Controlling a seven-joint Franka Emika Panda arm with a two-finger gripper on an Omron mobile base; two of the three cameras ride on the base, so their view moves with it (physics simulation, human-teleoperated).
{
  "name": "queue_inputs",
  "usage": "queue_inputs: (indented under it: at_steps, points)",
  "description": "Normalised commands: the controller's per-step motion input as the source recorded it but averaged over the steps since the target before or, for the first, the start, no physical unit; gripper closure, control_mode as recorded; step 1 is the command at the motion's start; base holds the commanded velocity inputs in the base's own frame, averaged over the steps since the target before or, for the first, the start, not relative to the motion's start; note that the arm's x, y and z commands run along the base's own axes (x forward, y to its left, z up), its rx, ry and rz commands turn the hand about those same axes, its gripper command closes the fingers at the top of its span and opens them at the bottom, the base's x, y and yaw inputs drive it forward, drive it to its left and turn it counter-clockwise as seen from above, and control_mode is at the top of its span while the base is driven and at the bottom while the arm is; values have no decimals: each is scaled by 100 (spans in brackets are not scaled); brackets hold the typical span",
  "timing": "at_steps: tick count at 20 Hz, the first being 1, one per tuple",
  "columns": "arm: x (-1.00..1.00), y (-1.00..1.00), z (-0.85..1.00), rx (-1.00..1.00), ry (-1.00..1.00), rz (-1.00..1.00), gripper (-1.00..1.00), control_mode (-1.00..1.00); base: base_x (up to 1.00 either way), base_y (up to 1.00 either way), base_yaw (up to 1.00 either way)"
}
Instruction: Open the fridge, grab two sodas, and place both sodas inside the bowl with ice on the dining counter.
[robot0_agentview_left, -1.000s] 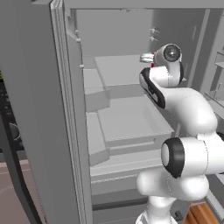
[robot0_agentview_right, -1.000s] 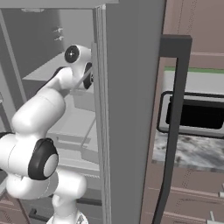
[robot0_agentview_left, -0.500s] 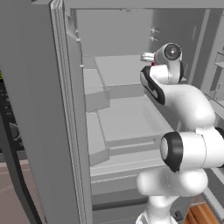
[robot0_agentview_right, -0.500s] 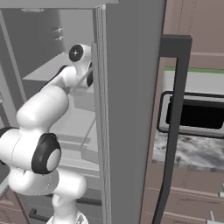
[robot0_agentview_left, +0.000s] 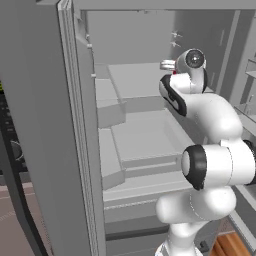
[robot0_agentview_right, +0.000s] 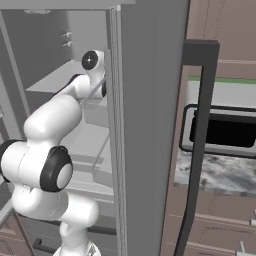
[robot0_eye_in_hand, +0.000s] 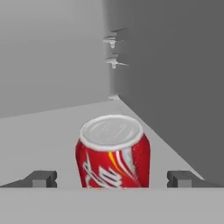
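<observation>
My claw (robot0_eye_in_hand: 112, 178) is spread wide, its two dark fingertips (robot0_eye_in_hand: 41, 178) standing either side of the red can (robot0_eye_in_hand: 113, 152) with a gap on each side, so I am pinching nothing. The can stands upright on a grey shelf (robot0_eye_in_hand: 39, 131) inside the fridge (robot0_agentview_left: 50, 125), its pale top facing me and its white marking on the front, close to the corner where the back wall meets the darker side wall. Two small pegs (robot0_eye_in_hand: 113, 41) stick out of that side wall higher up. In the left base view the arm (robot0_agentview_left: 210, 125) reaches up and into the open fridge to the upper shelf, and a sliver of the can's red side peeks out just beside the wrist. Below it lie further grey shelves and bins (robot0_agentview_left: 140, 140). In the right base view the arm (robot0_agentview_right: 55, 120) goes in past the edge of the open door (robot0_agentview_right: 145, 125), whose dark bar handle (robot0_agentview_right: 197, 140) runs down the frame; beyond it I see a black microwave (robot0_agentview_right: 225, 132) over a marbled worktop (robot0_agentview_right: 220, 175).
</observation>
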Motion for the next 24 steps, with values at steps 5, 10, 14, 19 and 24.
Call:
queue_inputs:
  at_steps: [5,10,14,19,24]
  points:
    - [10,-11,-8,0,1,0,-100,-100,0,0,0]
    - [11,-5,-7,0,0,0,-100,-100,0,0,0]
    - [14,0,-10,0,0,0,100,-100,0,0,0]
    - [6,0,-13,-3,3,0,100,-100,0,0,0]
    - [0,0,-7,-1,1,0,100,-100,0,0,0]
